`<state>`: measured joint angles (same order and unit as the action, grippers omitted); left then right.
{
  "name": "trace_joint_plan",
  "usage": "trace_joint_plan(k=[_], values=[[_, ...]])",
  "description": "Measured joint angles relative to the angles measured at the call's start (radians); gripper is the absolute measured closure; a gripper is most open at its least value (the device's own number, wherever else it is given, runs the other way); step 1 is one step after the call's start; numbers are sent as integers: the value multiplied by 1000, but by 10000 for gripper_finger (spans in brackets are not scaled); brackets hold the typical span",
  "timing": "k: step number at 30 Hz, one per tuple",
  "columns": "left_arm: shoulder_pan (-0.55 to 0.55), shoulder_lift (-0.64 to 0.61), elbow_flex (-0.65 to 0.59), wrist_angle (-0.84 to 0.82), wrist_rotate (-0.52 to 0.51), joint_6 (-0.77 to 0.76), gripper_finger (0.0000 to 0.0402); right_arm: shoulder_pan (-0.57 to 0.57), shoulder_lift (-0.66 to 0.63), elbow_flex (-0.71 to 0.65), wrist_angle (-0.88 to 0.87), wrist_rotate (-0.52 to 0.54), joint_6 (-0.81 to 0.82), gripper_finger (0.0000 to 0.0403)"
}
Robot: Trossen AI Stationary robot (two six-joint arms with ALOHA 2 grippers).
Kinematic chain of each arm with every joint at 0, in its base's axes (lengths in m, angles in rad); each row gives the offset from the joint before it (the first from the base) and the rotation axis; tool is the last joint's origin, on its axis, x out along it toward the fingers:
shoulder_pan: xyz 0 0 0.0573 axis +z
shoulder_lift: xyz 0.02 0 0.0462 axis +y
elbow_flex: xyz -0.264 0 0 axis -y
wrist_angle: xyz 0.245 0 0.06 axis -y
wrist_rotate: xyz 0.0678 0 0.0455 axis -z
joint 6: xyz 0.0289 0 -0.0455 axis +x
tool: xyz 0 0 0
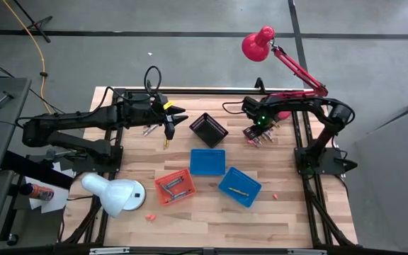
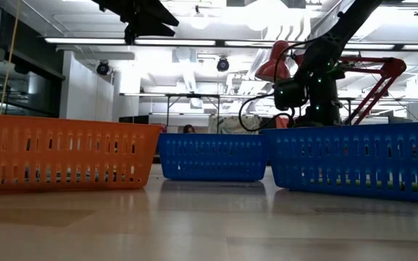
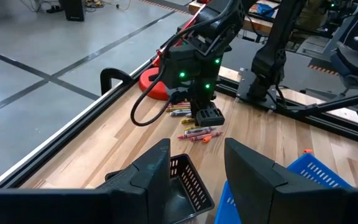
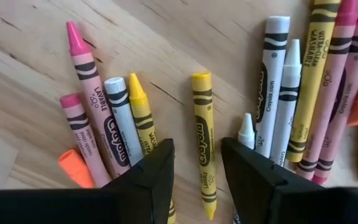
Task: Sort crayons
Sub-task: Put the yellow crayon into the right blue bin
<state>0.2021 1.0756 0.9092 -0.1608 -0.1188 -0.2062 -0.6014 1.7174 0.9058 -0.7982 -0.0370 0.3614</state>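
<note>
- High view: I have the right gripper down over the loose pile of crayons at the table's far right, beside the black basket. The left gripper hangs above the table on the other side of that basket, fingers apart, holding nothing I can see. A few crayons already lie in the orange basket and the near blue basket; the middle blue basket looks empty.
- Low view: the baskets block the table top; I only see the right arm reaching down behind them.
- Left wrist view: the right gripper stands just above the crayons; more lie behind it.
- Right wrist view: my fingers straddle one yellow crayon, apart, not yet touching it. So the step is a pick.
- Next, I judge: lower and squeeze on that yellow one alone; the white crayon and another yellow crayon lie just beside the fingers.
</note>
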Motion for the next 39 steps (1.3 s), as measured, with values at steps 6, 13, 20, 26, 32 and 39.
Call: trace_joint_plan(k=[6,13,20,26,32,39], values=[[0,0,0,0,0,0,261,1,2,-2,-3,34,16,325],[0,0,0,0,-65,0,261,31,-7,-2,-4,55,17,390],[0,0,0,1,-109,0,261,67,-157,-8,17,25,23,398],[0,0,0,0,-109,0,261,147,-418,-7,83,-23,18,398],[0,0,0,2,-98,-2,261,320,-632,-6,360,-19,47,399],[0,0,0,129,82,-3,261,447,-667,-4,821,28,-75,399]])
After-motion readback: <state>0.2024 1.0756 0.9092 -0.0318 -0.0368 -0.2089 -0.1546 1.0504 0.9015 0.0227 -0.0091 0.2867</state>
